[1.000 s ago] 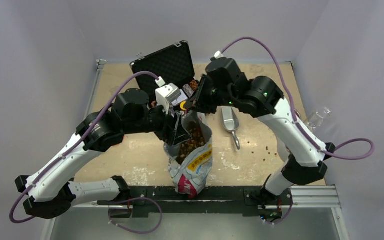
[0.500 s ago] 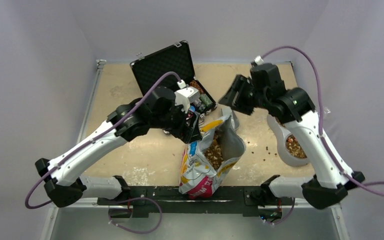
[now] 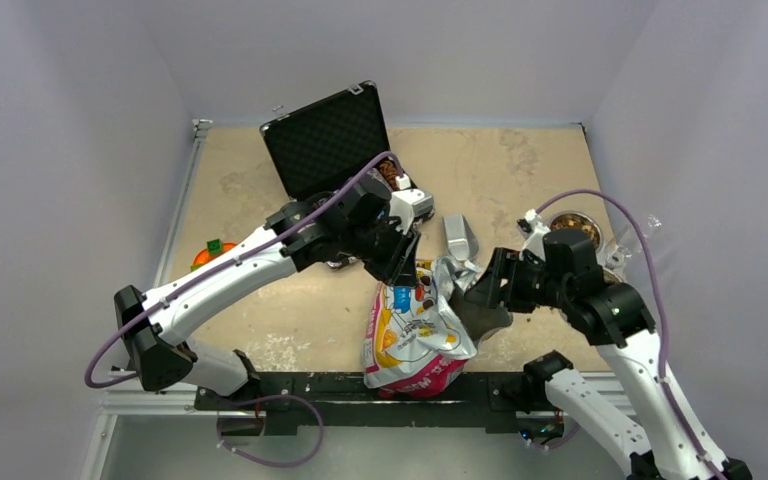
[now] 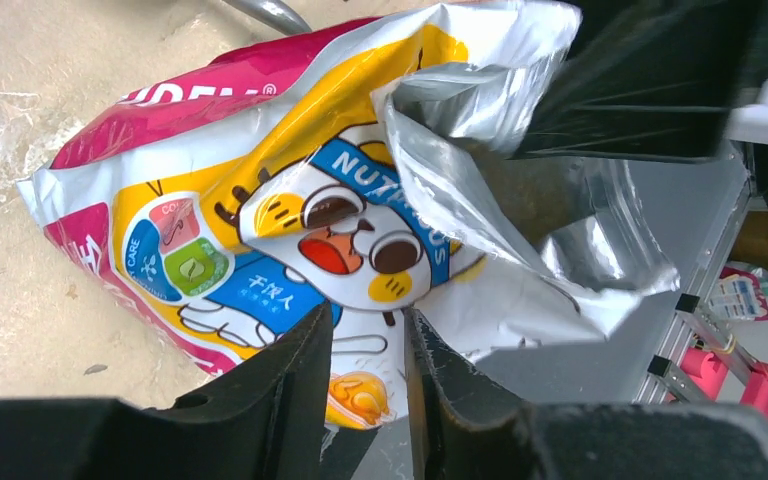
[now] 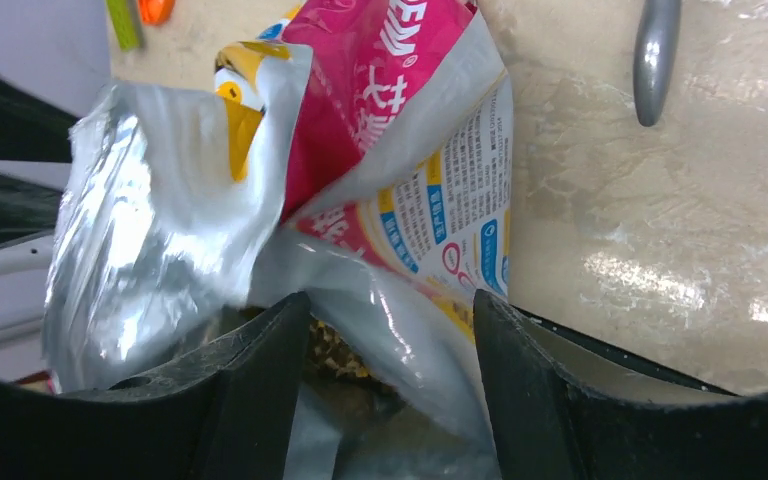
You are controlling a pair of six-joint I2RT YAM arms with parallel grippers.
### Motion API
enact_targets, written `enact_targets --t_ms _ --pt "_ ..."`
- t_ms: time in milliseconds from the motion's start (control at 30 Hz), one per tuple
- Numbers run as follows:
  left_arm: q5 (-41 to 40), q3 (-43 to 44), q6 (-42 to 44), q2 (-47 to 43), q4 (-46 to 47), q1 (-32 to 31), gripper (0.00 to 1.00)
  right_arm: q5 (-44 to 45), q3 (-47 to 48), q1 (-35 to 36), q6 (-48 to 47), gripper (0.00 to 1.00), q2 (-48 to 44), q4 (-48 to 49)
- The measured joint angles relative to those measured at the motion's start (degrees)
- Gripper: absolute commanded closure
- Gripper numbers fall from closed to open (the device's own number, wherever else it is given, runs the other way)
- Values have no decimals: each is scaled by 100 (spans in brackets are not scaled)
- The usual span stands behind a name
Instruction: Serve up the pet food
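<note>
The left gripper point(image 4: 365, 330) has its fingers close together with the printed face of the bag point(image 3: 415, 335) between them; whether they actually pinch the film I cannot tell from this angle. The right gripper point(image 5: 390, 310) stands wide apart astride the silver-lined mouth, gripping nothing, and brown kibble point(image 5: 335, 352) shows just inside between its fingers. The bag lies slumped on the surface point(image 3: 260, 300), its long axis running near to far, with the base at the near edge and the mouth at the far end between the two grippers. More kibble sits in the bowl point(image 3: 557, 215) at the far right, so the right arm is the nearer one. The scoop point(image 3: 457, 238) lies just beyond the mouth. A blue band over a cartoon cat reads "NUTRI", the rest creased; the small print is illegible.
</note>
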Motion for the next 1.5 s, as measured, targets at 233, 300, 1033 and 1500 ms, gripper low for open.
enact_targets --t_ms 233,300,1033,1500 --pt "-85 -4 2 -326 -11 0 64 50 -39 527 -588 31 817 560" --pt "-125 -4 2 -444 -35 0 58 -4 35 704 -719 34 914 769" --pt "-1768 -7 -304 -1327 -1419 55 58 -903 1458 1919 494 35 3154 2367" --pt "-1467 -144 201 -1362 -1362 258 100 -496 2793 1294 -656 17 3189 1659"
